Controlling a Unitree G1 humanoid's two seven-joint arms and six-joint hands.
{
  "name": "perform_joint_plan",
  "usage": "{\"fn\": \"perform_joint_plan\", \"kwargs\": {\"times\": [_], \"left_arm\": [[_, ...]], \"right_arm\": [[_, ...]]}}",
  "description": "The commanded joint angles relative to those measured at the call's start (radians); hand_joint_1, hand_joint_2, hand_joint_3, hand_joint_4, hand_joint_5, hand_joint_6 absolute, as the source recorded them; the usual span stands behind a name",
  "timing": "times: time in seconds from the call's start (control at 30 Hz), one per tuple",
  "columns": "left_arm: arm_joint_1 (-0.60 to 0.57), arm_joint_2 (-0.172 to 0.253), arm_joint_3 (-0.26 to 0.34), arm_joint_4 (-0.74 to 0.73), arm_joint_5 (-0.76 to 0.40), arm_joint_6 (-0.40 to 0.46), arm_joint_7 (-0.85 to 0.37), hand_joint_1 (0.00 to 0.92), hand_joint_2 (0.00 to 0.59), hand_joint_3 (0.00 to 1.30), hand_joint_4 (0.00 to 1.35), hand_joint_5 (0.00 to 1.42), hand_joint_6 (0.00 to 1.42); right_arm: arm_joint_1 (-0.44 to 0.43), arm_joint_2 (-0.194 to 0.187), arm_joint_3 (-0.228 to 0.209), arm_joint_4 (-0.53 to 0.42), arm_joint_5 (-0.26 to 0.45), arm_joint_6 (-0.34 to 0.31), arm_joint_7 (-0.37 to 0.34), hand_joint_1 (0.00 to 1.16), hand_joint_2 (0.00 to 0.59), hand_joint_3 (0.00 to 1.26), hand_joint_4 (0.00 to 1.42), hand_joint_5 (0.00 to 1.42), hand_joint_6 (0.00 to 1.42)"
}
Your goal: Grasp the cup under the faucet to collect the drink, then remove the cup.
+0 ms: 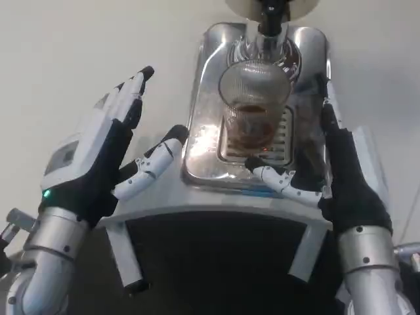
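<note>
At twelve o'clock in the head view, a clear ribbed cup (254, 105) is standing on the shiny metal drip tray (203, 141) of a drink machine, directly beneath the dark faucet (269, 20) that is hanging from the top edge. A little brown drink (251, 125) is sitting in the bottom of the cup, and the slotted grille (283, 134) of the tray is showing beside and behind it. The tray is resting on a white stand (216, 210) whose front lip is running across the centre of the picture, with dark shadow beneath it.

Toward nine o'clock, the left hand (98, 157) is hovering off the left side of the tray, palm turned inward, fingers spread and stretched upward, thumb reaching toward the tray's left rim. It is holding nothing and is standing apart from the cup.

Toward three o'clock, the right hand (341, 170) is sitting at the right side of the tray, its long fingers extending up along the tray's right edge and its thumb pointing left across the front rim, just below the cup. Its fingers are apart and are not closing around the cup; whether any fingertip is touching the glass cannot be told, since reflections in the metal are confusing that edge.
</note>
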Motion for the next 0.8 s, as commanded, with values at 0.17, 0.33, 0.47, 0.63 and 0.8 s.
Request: {"fn": "perform_joint_plan", "kwargs": {"times": [0.17, 0.33, 0.47, 0.63, 0.8], "left_arm": [[-0.004, -0.004, -0.003, 0.01, -0.004, 0.014, 0.002, 0.0, 0.256, 0.0, 0.0, 0.0, 0.0], [-0.006, 0.0, -0.002, 0.015, -0.006, 0.011, 0.001, 0.0, 0.256, 0.0, 0.0, 0.0, 0.0], [-0.008, 0.002, -0.001, 0.02, -0.007, 0.01, 0.001, 0.0, 0.256, 0.0, 0.0, 0.0, 0.0], [-0.008, 0.004, 0.001, 0.025, -0.009, 0.01, 0.002, 0.0, 0.256, 0.0, 0.0, 0.0, 0.0], [-0.009, 0.006, 0.003, 0.025, -0.015, 0.011, -0.001, 0.0, 0.257, 0.0, 0.0, 0.0, 0.0]], "right_arm": [[-0.006, 0.013, -0.002, 0.02, 0.009, -0.005, -0.009, 0.95, 0.212, 0.0, 0.0, 0.0, 0.14], [-0.034, 0.025, 0.005, 0.063, 0.019, -0.012, -0.012, 0.95, 0.213, 0.0, 0.0, 0.0, 0.14], [-0.051, 0.033, 0.008, 0.087, 0.028, -0.02, -0.008, 0.94, 0.217, 0.0, 0.0, 0.0, 0.14], [-0.062, 0.033, 0.007, 0.105, 0.037, -0.028, -0.008, 0.93, 0.233, 0.0, 0.0, 0.0, 0.14], [-0.069, 0.034, 0.002, 0.12, 0.032, -0.038, -0.022, 0.93, 0.236, 0.0, 0.0, 0.0, 0.14]]}}
